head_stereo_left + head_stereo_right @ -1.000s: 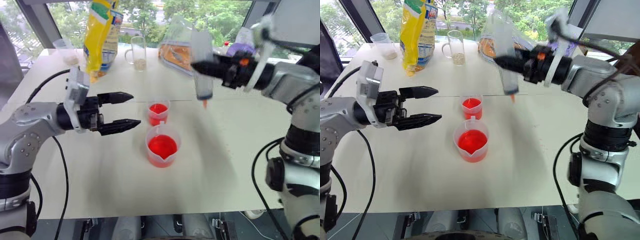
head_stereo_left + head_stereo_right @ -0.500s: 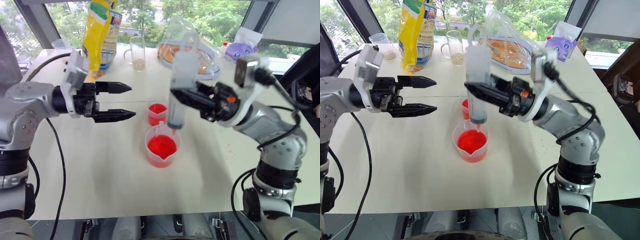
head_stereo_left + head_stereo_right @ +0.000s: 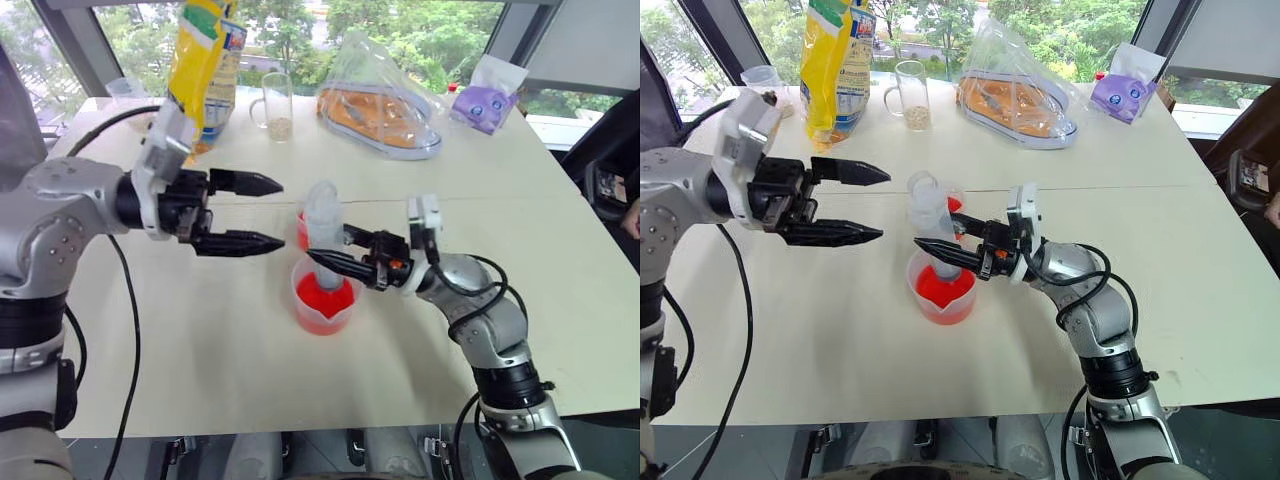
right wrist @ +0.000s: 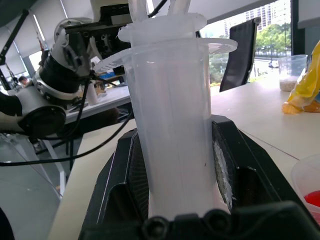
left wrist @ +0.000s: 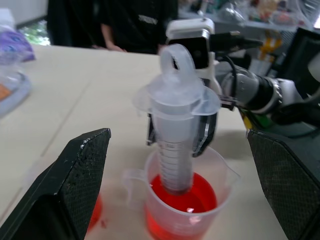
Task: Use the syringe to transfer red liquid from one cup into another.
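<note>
Left wrist view: the syringe [image 5: 176, 145] stands upright with its tip down in the red liquid [image 5: 184, 197] of the spouted beaker [image 5: 220, 176], plunger ring at the top, plunger apparently pushed home. The right gripper [image 3: 335, 257] is clamped on the barrel from the side. The left gripper [image 3: 262, 213] hangs just beside the syringe with fingers spread wide, holding nothing. The smaller cup [image 3: 303, 225] sits just behind the beaker, also holding red liquid, and is mostly hidden by the syringe.

Risks, as judged from here:
- The plunger ring must be pulled straight up. An off-axis pull by the left gripper could lever the barrel against the beaker rim and tip the light plastic beaker.
- The side grip on a smooth barrel may slip or rotate under a plunger pull.
- The beaker and cup stand close together, so a nudge to one could knock the other and spill red liquid.

Surface: pale matte table [image 3: 230, 350], with a seam running across behind the cups. At the far edge are a yellow bag [image 3: 200, 70], a glass mug with grains [image 3: 276, 105] and a clear lidded food container [image 3: 385, 105]. Large windows with greenery are behind. A person in dark clothing [image 5: 125, 25] is at the far side in the left wrist view.
</note>
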`<state>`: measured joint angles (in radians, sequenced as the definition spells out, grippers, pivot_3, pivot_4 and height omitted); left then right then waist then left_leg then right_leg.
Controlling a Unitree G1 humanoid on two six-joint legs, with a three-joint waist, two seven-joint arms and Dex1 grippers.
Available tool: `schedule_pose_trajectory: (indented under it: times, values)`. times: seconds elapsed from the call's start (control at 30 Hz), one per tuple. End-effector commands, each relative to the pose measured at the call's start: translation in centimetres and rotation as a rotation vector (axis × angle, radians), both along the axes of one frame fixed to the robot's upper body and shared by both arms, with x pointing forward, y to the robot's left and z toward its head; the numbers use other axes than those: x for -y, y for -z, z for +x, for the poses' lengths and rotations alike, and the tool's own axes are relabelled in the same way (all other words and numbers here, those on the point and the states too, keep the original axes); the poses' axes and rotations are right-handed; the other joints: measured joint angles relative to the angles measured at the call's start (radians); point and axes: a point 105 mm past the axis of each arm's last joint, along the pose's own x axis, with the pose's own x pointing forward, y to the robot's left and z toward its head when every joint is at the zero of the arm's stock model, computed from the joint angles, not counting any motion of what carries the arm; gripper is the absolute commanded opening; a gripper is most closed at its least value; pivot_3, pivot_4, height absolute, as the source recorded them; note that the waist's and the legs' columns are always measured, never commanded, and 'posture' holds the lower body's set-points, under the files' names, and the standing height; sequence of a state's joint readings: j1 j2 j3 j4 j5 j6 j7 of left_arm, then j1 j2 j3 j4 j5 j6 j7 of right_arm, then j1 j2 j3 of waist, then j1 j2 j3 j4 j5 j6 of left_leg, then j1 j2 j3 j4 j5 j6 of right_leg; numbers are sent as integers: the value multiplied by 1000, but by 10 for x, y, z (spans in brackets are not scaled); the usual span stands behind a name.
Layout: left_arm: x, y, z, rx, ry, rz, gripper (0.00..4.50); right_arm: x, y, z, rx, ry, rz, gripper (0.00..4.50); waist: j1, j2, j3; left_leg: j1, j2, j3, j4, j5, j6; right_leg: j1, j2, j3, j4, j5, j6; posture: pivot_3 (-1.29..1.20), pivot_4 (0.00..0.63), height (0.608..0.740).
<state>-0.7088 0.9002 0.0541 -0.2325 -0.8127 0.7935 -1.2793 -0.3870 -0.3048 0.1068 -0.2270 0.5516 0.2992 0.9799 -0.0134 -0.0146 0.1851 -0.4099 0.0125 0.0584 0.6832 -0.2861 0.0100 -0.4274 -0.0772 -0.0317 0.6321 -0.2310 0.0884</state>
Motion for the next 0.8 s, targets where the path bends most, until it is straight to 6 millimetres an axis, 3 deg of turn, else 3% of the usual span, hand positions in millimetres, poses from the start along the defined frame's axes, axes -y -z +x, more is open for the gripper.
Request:
schedule_pose_trajectory:
  times: [0.03, 0.33, 0.8]
  values:
    - [-3, -1, -3, 44, 15, 38, 4500, -2, -6, -4, 61, -9, 12, 1373, 0, 0, 0, 0, 0, 0, 0, 0, 0, 0, 0, 0, 0, 0, 0, 0, 150, 740]
    - [12, -15, -4, 38, 67, -35, 4500, -4, 10, -6, 67, -21, -42, 1373, 2, 0, 0, 0, 0, 0, 0, 0, 0, 1, 0, 0, 0, 0, 0, 0, 150, 740]
    - [26, -18, -12, -21, 144, -95, 4500, -3, 11, -4, 64, -16, -60, 1373, 1, 0, 0, 1, 0, -1, 0, 0, -1, 1, 0, 0, 1, 0, 0, 0, 150, 740]
